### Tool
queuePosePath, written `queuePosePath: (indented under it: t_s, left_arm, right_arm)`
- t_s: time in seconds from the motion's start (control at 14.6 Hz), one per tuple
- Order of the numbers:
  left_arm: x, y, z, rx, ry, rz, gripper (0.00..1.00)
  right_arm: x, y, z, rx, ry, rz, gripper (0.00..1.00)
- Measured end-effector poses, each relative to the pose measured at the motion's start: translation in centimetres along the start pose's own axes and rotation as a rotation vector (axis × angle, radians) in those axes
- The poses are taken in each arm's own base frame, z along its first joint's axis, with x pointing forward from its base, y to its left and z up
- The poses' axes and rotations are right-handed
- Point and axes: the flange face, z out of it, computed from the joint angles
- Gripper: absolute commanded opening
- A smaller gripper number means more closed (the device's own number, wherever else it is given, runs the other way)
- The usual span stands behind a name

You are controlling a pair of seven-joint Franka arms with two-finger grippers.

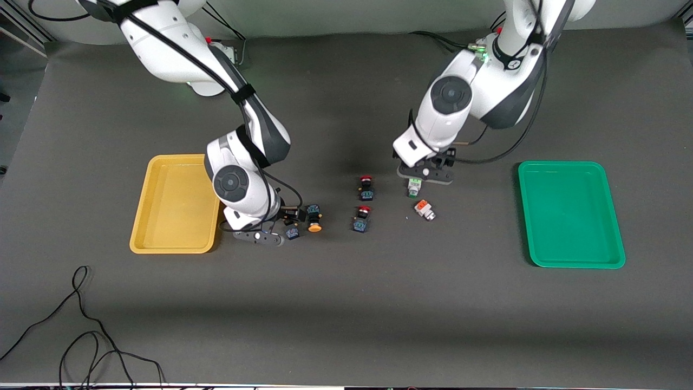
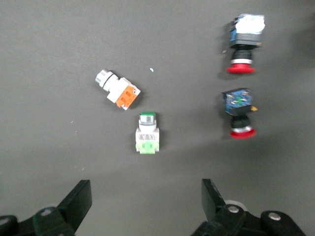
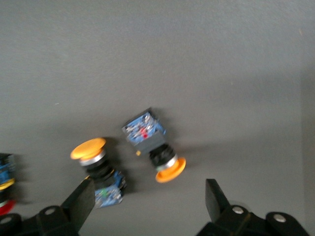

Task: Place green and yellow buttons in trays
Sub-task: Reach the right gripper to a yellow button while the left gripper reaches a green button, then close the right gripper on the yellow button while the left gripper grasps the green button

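1. Grey surface (image 1: 346, 303) on my feed, with the yellow tray (image 1: 172, 203) at the right arm's end and the green tray (image 1: 569, 214) at the left arm's end, both with nothing in them.
2. My left hand (image 1: 425, 177) hangs high over the green-capped button (image 1: 414, 188), fingers (image 2: 78, 201) spread wide apart with nothing between them. In the left wrist view that button (image 2: 147, 132) lies on its side, clear of both fingers.
3. Just beside it, a bit nearer the front camera, the white button with the orange end (image 1: 424, 209) lies tipped on its side. The two aren't touching as far as I can see.
4. My right hand (image 1: 261, 236) is down by the corner of the yellow tray, right next to the two yellow-capped buttons. Fingers (image 3: 81, 201) are apart here too, gripping nothing.
5. One yellow-capped button (image 1: 314, 218) lies on its side with the cap pointing toward the front camera. The other (image 1: 293, 232) is mostly tucked beside the hand in the front view; the right wrist view shows it (image 3: 97, 164) better, cap and blue base both visible, close to one finger.
6. Between the two arms sit two red-capped buttons (image 1: 366, 187), one farther from the front camera, one (image 1: 362, 219) nearer, well apart from both hands.
7. No button is in a tray yet.
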Motion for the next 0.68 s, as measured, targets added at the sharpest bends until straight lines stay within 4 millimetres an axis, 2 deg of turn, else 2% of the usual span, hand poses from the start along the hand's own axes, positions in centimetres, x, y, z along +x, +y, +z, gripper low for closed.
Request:
queuePosePath:
  t_s: [0.14,0.27,0.68]
  left_arm:
    - [-0.2,-0.8,4.4,-0.001,0.01,-0.01,0.99]
    - [-0.5,-1.2,7.9,0.003,0.005,-0.015,0.99]
    - [-0.2,-1.2,13.5,-0.001,0.017,-0.017,0.99]
  right_arm:
    - [0.5,0.1,1.4,-0.011,0.025,-0.049,0.99]
    - [0.7,0.1,2.6,-0.008,0.043,-0.117,1.0]
    - [0.4,-0.7,5.4,-0.009,0.057,-0.174,0.99]
